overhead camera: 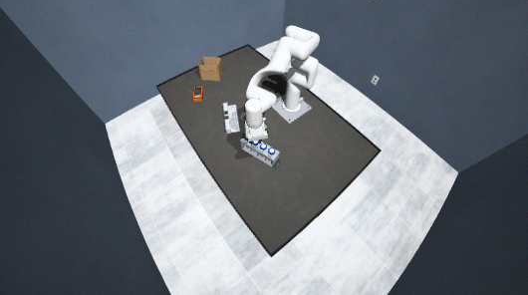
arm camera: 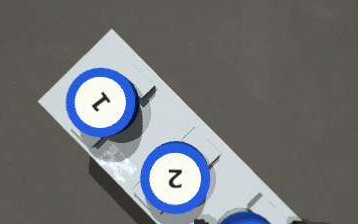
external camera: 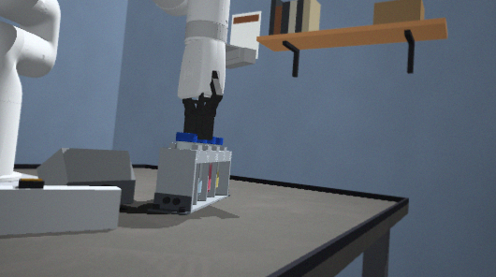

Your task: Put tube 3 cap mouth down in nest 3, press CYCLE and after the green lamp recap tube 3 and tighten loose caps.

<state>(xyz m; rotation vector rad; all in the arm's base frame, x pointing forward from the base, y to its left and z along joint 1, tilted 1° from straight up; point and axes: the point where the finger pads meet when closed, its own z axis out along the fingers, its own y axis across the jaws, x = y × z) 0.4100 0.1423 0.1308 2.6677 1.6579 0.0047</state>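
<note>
Four blue-capped tubes stood in the decapping station (arm camera: 190, 131), a pale grey block whose long axis ran diagonally in the wrist view, from the upper left down toward the lower right edge. Two white cap tops carried readable digits, both seen upside down: the cap of tube 1 (arm camera: 101, 102) sat at upper left and the cap of tube 2 (arm camera: 175, 178) lay just below centre. At the bottom edge only a blue sliver of the cap of tube 3 (arm camera: 243, 218) showed, with dark finger tips on either side of it. In the exterior view, the white arm (external camera: 206, 22) pointed straight down near the left of centre, and its gripper (external camera: 202, 130) reached the row of blue caps atop the upright station, black fingers (external camera: 191, 118) spread partway and level with the caps; whether they pressed on the cap could not be told. A grey key housing (external camera: 84, 165) sat to the left of the station, its lettering out of sight. In the top view, the station (overhead camera: 261, 152) lay at centre frame on the dark table (overhead camera: 319, 148), with the cap tray (overhead camera: 230, 118) just up and to the left.
</note>
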